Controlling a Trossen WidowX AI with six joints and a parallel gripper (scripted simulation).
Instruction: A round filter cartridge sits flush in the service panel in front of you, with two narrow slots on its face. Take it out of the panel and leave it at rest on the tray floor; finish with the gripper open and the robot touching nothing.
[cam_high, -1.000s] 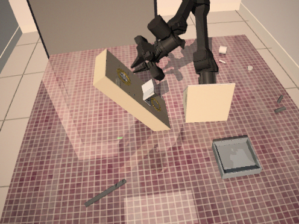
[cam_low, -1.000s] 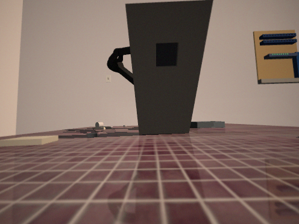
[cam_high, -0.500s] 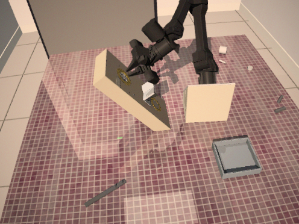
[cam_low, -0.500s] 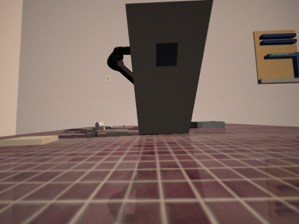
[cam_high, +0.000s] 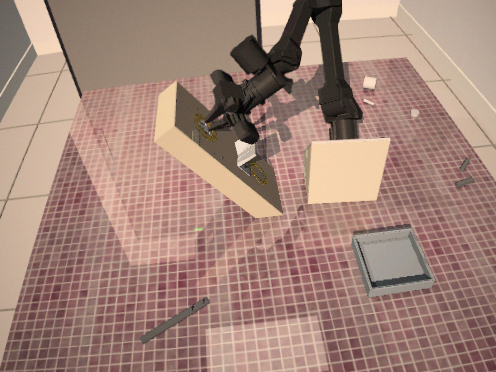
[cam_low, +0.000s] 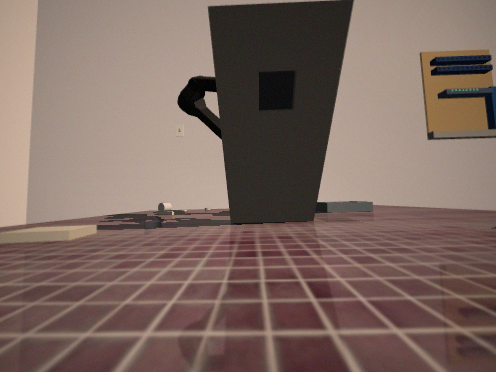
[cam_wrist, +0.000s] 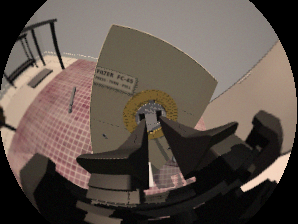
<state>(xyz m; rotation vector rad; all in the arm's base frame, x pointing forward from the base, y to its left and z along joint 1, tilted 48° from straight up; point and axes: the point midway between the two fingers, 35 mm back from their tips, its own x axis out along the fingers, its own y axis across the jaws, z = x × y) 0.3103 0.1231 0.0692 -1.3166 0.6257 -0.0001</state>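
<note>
The round grey filter cartridge (cam_high: 203, 125) (cam_wrist: 151, 106) sits in the tilted service panel (cam_high: 215, 182) (cam_low: 275, 165) (cam_wrist: 132, 50), inside a gold ring, with two dark slots on its face. My gripper (cam_high: 209, 126) (cam_wrist: 152, 120) is in front of it with its fingers a little apart and nothing held between them. In the wrist view the two fingertips lie at the two slots, one at each; whether they are inside them I cannot tell. The grey tray (cam_high: 400, 289) (cam_low: 350, 206) stands on the floor at the right, with nothing in it. The panel hides my gripper in the exterior view.
A white hinged flap (cam_high: 245, 152) and a second gold ring (cam_high: 258, 173) are on the panel's lower part. A beige block (cam_high: 347, 172) stands between panel and tray. A dark bar (cam_high: 175, 320) lies in front; small white and grey pieces lie at the right.
</note>
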